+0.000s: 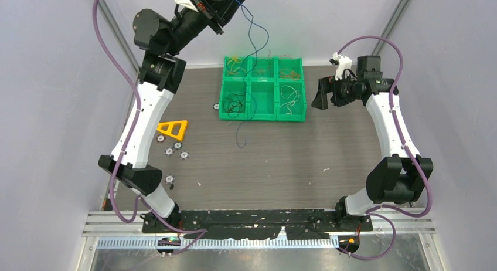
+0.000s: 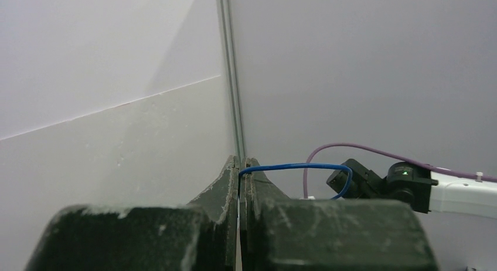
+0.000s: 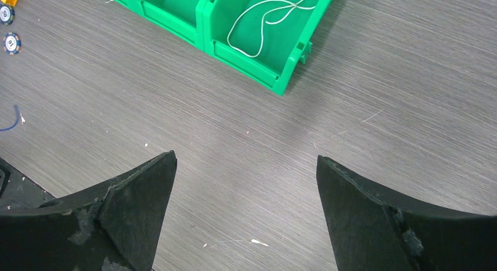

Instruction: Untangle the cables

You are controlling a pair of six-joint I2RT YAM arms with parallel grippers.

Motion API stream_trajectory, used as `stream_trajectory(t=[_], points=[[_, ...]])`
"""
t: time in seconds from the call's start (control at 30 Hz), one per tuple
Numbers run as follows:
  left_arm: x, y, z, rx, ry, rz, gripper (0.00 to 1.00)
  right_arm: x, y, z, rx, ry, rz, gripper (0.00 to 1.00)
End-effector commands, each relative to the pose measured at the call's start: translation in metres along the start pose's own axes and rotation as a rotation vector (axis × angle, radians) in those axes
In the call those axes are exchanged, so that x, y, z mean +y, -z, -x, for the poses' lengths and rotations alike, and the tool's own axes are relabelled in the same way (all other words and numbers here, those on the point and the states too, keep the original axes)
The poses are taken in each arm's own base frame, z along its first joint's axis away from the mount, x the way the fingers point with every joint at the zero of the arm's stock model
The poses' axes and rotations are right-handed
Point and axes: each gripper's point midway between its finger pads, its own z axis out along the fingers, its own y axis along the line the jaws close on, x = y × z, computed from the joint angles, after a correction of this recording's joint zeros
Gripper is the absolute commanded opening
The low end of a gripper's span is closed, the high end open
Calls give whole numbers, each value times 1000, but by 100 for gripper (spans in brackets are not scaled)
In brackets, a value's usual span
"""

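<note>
A: What can't we see?
B: The left wrist view faces the grey enclosure walls, with no desk in it. In the top view the left arm is raised to the top edge of the frame. Its fingertips are hidden behind the wrist and partly cut off there. The far row of the green plastic six-compartment bin (image 1: 249, 89) holds thin orange-yellow wires (image 1: 236, 61), too fine to count or trace.
A: Near row?
B: There's a tangle of black wires (image 1: 235, 104) in the near-left compartment and a thin white wire (image 1: 291, 97) in the near-right. The right wrist view crops the bin at the top, and only the white wire reads clearly there.
A: Left hand?
B: The left hand (image 2: 240, 162) has its fingers (image 2: 225, 186) pressed together, clamped on the thin blue cable (image 2: 293, 165) at the tips. The cable loops out to the right of the tips.
A: Where does it run?
B: In the top view it hangs from the hand, crosses the bin and passes to the right of the black tangle. Its tail (image 1: 238, 133) hangs above the dark wood-grain desk (image 1: 281, 159) just in front of the bin. I can't tell whether it's snagged in the black wires.
A: Right hand?
B: The right hand (image 3: 246, 159) has its fingers wide apart with nothing between them. It's above the desk beside the bin's right end, touching nothing.
</note>
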Motion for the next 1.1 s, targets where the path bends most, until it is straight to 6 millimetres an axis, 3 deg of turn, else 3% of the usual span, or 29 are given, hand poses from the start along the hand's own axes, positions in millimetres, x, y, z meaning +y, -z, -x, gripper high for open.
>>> stream_trajectory(t=[0.0, 0.3, 0.4, 0.5, 0.63, 0.87, 0.97, 1.07], points=[[21, -11, -9, -39, -59, 43, 0, 4, 8, 10, -49, 7, 3, 95], [72, -34, -58, -21, -186, 119, 0, 0, 5, 3, -35, 0, -11, 95], [84, -38, -97, 28, -179, 117, 0, -2, 3, 3, -30, -4, -13, 95], [91, -32, -156, 117, -146, 114, 0, -4, 1, 1, -23, -12, -18, 95], [83, -16, -228, 233, -10, 100, 0, -7, -1, -1, -14, -16, -22, 95], [44, 18, -336, 450, 339, 108, 0, -13, -4, -2, -5, -19, -27, 95], [35, 31, -360, 493, 439, 131, 0, -13, -8, -5, 5, -28, -18, 95], [41, 40, -370, 512, 458, 203, 0, -14, -8, -5, 6, -29, -17, 95]])
